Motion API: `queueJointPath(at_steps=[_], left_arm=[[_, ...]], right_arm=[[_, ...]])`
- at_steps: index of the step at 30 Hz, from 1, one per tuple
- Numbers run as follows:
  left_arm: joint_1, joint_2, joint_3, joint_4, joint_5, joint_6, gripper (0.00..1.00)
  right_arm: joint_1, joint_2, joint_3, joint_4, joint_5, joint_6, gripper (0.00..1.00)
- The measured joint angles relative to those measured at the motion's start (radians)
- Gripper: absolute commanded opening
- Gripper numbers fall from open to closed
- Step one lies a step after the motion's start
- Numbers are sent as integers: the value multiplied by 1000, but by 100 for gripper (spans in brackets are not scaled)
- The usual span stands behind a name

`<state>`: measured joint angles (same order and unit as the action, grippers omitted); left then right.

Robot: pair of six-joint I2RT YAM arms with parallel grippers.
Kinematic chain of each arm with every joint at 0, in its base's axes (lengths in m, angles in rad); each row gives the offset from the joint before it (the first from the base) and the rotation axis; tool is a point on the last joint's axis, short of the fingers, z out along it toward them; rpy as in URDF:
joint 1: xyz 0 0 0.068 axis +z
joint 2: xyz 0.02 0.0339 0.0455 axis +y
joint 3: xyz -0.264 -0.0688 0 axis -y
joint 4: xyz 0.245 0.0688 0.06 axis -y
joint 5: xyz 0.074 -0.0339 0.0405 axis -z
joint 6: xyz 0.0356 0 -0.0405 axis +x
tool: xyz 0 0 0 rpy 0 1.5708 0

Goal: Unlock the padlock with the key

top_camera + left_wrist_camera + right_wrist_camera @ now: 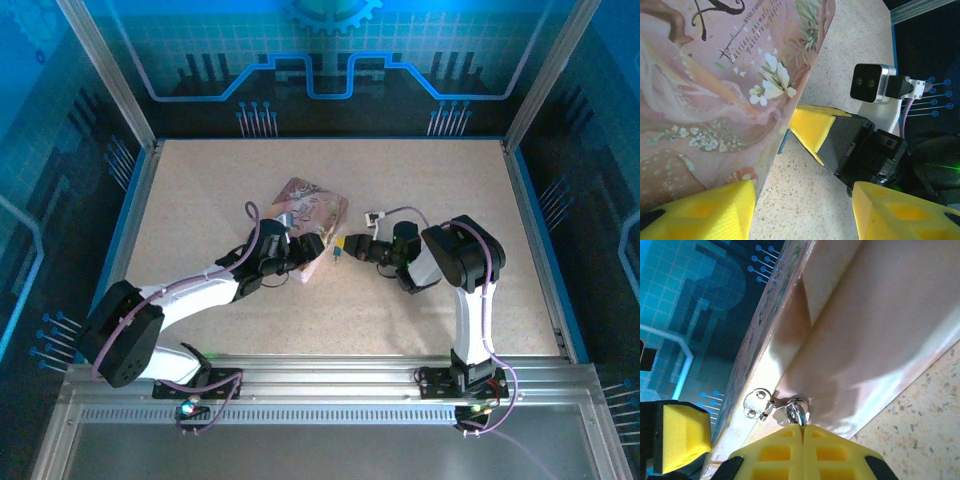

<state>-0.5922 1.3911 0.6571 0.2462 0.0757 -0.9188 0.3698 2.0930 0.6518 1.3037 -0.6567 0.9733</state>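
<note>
**When a small tug could undo the job**

Because the yellow ribbed fingers of the right gripper [802,429] are clenched flat together, with no gap along their seam, whatever they hold is hidden. I cannot tell whether it is the tiny pale metal key or the body of the tiny dark-bodied padlock [799,411]. The padlock's thin silver shackle loop pokes out just above those fingertips. It is hooked at the small silver hasp [759,402] on the side wall of the pink illustrated rectangular tin box [865,315], which rests on the speckled beige table [932,430].

Further out, the left gripper [804,195] is released, its yellow fingers spread wide. One finger hovers above the tin's near edge and the other is well apart from it. The right gripper's tip sits between them, touching the tin.

The main risk, as I judge it, is that nothing clamps the tin. A twist or pull at the shackle could drag or tip the box instead of working the lock. Flat fingers on so small a part may also let it slip and drop. With both grippers crowded at one corner, a careless move could knock them together.
</note>
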Motion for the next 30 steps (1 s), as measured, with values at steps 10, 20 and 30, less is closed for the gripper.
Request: queueJointPath(at_steps=[10, 20, 30], left_arm=[[0, -1, -5, 9, 0, -3, 57], [0, -6, -12, 22, 0, -24, 58], [-3, -9, -67, -144, 0, -26, 60]], right_arm=[[0, 34, 33, 16, 6, 0, 0], [0, 55, 90, 13, 34, 14, 0], [-81, 67, 130, 15, 137, 18, 0]])
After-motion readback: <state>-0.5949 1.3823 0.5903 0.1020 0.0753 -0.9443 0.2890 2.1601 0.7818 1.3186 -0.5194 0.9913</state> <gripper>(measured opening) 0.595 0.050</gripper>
